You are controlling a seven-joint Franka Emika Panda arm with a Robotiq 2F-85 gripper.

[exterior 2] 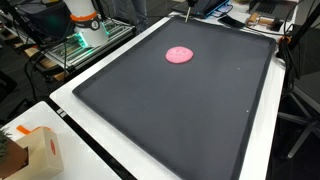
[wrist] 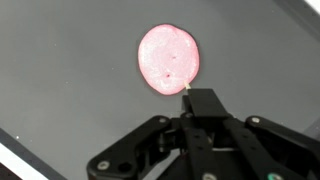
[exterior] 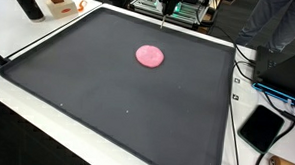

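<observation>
Pink disc [exterior: 150,57] lies flat on black mat [exterior: 106,106], toward far edge. Thin rod [exterior: 162,25] hangs near it. Black phone [exterior: 261,126] beside mat.

From where I stand the gripper [wrist: 204,103] is matte black throughout: a boxy, square-edged block at its middle, jointed link bars [wrist: 143,148] splaying to either side of that block, dotted with round pivot pins [wrist: 103,165].

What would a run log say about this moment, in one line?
jaws: closed on thin rod, clear of pink disc | pink disc: lying flat on black tray | contact: thin rod
</observation>
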